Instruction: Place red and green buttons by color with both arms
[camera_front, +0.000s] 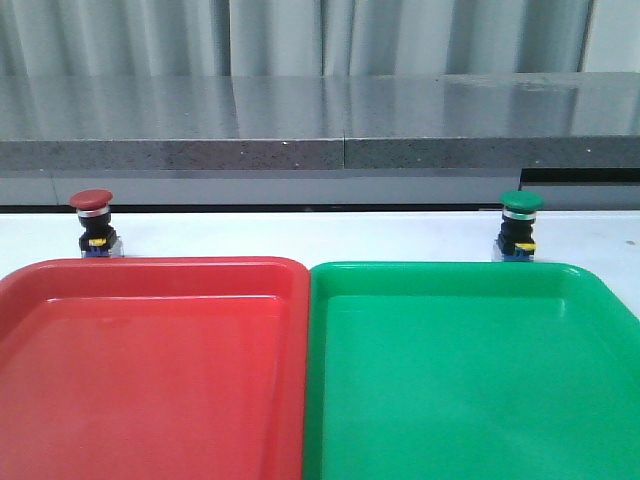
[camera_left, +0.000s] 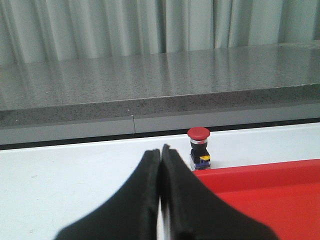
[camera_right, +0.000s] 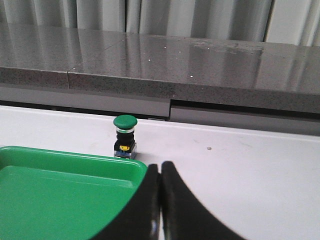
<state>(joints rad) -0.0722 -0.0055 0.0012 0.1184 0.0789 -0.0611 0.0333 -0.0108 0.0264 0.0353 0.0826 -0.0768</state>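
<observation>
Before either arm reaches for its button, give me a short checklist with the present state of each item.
1. Red button upright on the table, behind the red tray: ok.
2. Green button upright, behind the green tray: ok.
3. Both trays free of objects: ok.
4. Left hand open for a grasp: not ok, fingers shut.
5. Right hand open: not ok, fingers shut.
6. Each hand faces its own colour's button, short of it: ok.
</observation>
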